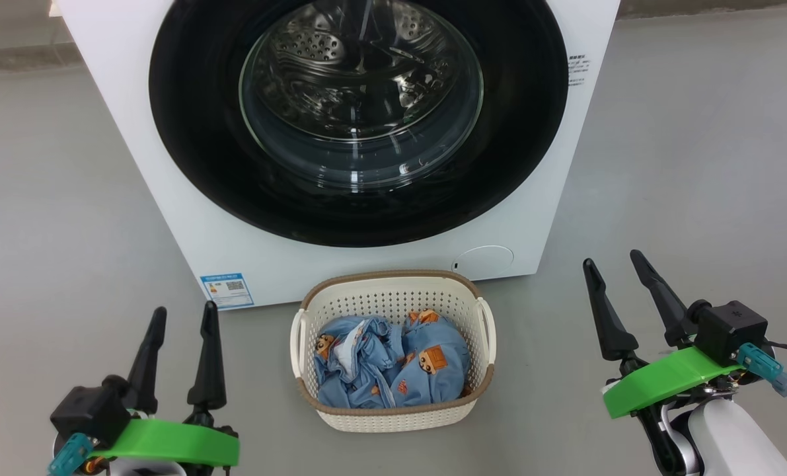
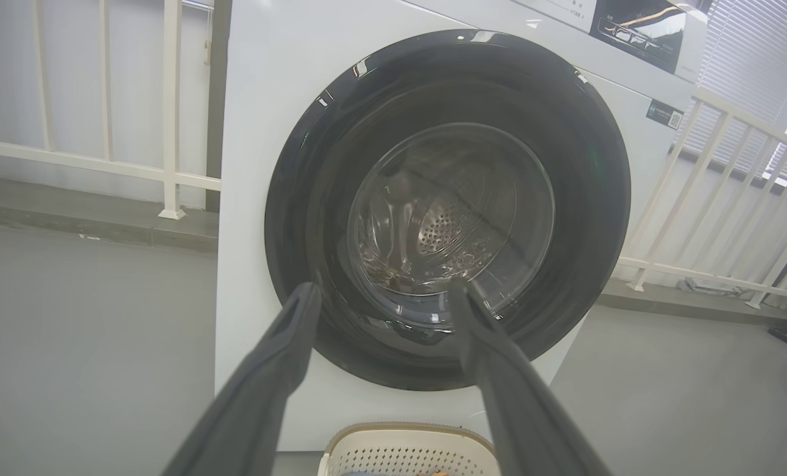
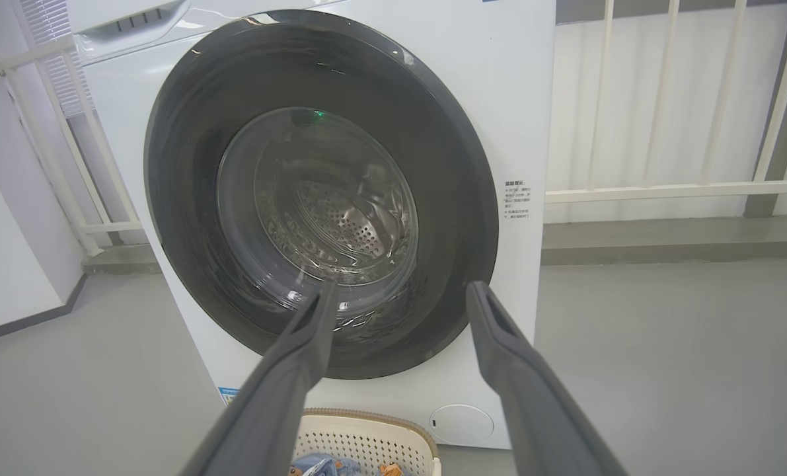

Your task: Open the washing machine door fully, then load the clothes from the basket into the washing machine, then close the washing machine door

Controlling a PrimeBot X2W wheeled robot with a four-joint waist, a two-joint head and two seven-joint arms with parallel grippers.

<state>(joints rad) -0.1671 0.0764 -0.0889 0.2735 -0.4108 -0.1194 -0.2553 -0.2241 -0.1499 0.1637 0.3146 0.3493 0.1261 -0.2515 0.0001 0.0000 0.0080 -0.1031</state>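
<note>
Head view: a glossy black round door [image 1: 195, 132] with a bulging glass window sits closed on the boxy white washing machine [image 1: 168, 211]. Just before it, a cream perforated basket [image 1: 393, 297] holds crumpled blue printed clothes [image 1: 373, 370]. The left gripper [image 1: 184, 307] and right gripper [image 1: 612, 258] flank it, their tapered dark fingers spread wide and empty.

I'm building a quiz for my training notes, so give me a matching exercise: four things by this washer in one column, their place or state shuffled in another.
1. washing machine door
2. clothes
3. basket
4. blue label sticker

a. heaped inside a container
b. shut
c. stuck low on the washing machine front
d. standing on the floor

Pairs: 1-b; 2-a; 3-d; 4-c
</note>
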